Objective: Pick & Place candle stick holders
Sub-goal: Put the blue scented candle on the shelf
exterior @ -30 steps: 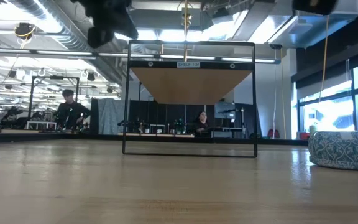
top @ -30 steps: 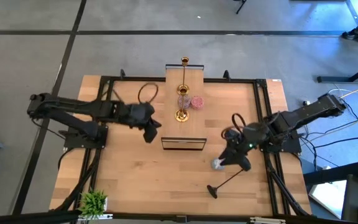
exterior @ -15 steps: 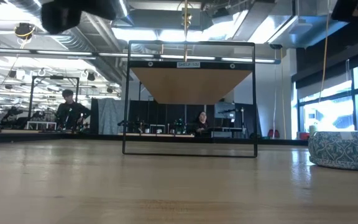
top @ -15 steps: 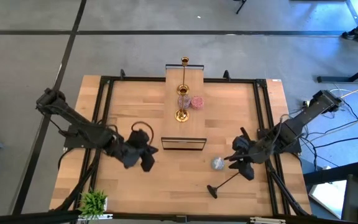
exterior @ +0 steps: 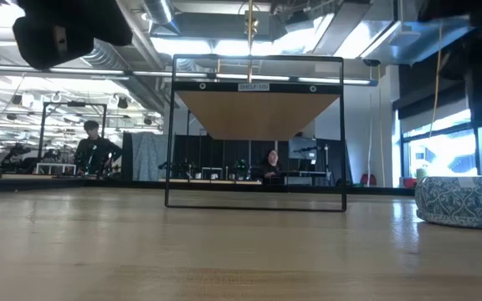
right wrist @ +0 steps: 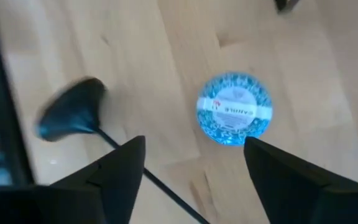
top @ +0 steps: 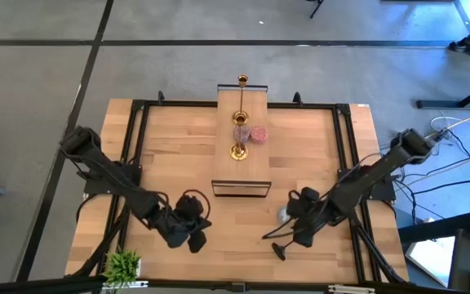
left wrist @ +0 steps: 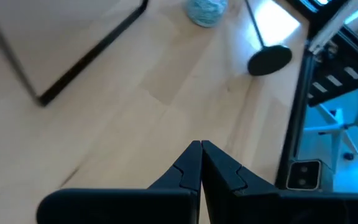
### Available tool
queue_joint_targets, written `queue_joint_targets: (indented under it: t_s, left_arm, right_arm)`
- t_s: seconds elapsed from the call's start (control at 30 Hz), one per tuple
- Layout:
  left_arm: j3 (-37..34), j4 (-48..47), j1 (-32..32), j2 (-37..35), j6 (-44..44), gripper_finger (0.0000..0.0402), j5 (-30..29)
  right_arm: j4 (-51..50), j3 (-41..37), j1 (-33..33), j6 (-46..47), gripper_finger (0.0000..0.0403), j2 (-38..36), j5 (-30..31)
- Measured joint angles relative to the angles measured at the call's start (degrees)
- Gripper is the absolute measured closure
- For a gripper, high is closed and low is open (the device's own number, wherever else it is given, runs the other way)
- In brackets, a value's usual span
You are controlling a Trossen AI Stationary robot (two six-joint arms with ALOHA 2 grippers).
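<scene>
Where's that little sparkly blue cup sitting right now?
From above, the blue cup sits on the table's right side, just under the right claw, with the black candlestick lying beside it.

On the bench (top: 170, 155), a tall candlestick (top: 239, 122) stands at the far middle with two cups (top: 251, 133) beside it; a frame (top: 241, 189) sits nearer, a cup (top: 285, 215) and fallen stick (top: 288, 243) to its right, a plant (top: 123, 264) in the near-left corner.

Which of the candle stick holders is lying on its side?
The long black holder, flat on the table by the right tool. The gold stems stand upright; the blue cup sits lid-up.
</scene>
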Motion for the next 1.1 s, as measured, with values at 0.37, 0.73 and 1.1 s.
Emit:
queue_joint_targets:
  t_s: [0.37, 0.73, 1.1]
  left_arm:
    - [0.00, 6.79, -3.70, 6.12, 3.27, 0.0399, -4.33]
    - [-0.13, 7.09, -3.78, 7.06, 4.09, 0.0399, -5.05]
    - [-0.13, 7.05, -3.78, 7.06, 5.76, 0.0400, -6.97]
  right_arm:
    - [-0.10, 0.84, -1.74, 8.66, 0.0094, 6.66, -0.03]
    - [-3.31, 1.68, -8.85, 9.86, 0.0064, 7.02, -3.85]
    - [-2.10, 1.70, -12.04, 18.66, 0.0047, 8.74, -10.00]
